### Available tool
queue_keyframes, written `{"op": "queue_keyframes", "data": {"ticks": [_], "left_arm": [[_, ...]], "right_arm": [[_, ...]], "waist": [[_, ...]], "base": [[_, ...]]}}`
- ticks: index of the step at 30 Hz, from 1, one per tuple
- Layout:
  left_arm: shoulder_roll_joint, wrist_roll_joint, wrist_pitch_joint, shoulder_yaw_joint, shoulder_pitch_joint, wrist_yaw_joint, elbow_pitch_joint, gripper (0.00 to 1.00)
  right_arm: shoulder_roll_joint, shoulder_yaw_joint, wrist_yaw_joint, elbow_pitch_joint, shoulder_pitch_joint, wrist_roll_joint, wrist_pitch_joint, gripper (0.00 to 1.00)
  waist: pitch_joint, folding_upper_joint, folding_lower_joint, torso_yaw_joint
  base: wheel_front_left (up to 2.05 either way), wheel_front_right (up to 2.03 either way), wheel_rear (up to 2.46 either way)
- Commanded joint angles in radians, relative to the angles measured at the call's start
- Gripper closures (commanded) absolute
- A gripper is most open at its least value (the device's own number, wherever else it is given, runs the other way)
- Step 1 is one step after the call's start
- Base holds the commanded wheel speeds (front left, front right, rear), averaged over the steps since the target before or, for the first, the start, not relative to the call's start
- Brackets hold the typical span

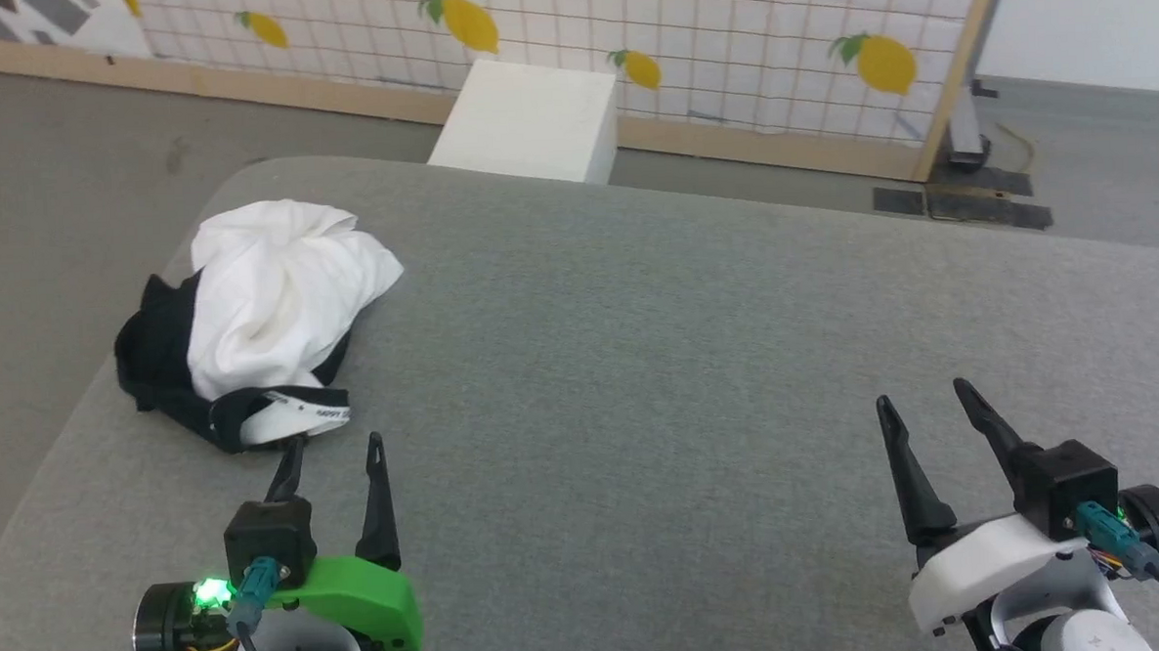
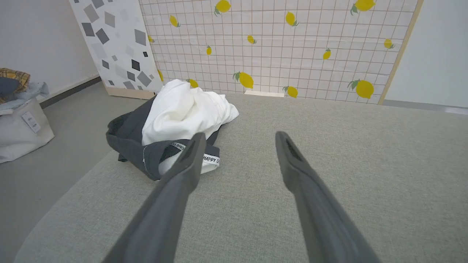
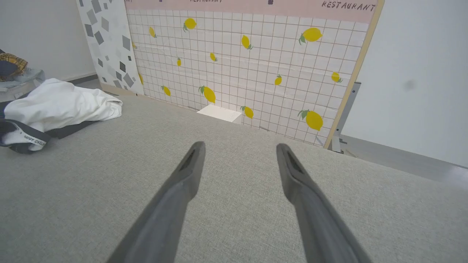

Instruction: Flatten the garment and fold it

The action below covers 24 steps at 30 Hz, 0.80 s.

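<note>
Grey fabric covered a broad worktop point(image 1: 640, 362) with rounded corners, backed by a lemon-print grid panel point(image 1: 724, 45), with a white box point(image 1: 532, 122) on the floor beyond. At the worktop's far left lay the garment point(image 1: 275, 290), a crumpled heap of white cloth over black, with a lettered band point(image 1: 295, 416) at its near edge. Nothing of the task looked done: the garment was neither flattened nor folded, so all of that was left to do. The left gripper point(image 1: 336, 444) hovered just short of the heap's near edge, fingers apart and empty, both fingertips well above the level of the band. The right gripper point(image 1: 920, 394), also spread and empty, sat well apart from the garment, over bare worktop.
</note>
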Motion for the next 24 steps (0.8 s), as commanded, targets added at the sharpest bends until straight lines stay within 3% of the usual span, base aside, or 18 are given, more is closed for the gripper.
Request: {"op": "queue_keyframes", "data": {"ticks": [1,24], "left_arm": [[0.008,-0.008,-0.011,-0.004,-0.015,0.009,0.004,0.0],[0.016,-0.032,-0.058,-0.026,-0.013,0.054,0.021,0.0]], "right_arm": [[0.001,0.002,-0.001,0.005,-0.017,-0.003,-0.01,0.0],[0.001,0.012,-0.001,0.024,-0.029,-0.011,-0.044,0.0]], "waist": [[0.001,0.0,0.0,0.024],[0.001,0.0,0.0,0.144]], "base": [[-0.15,-0.15,-0.15],[-0.03,-0.03,-0.03]]}}
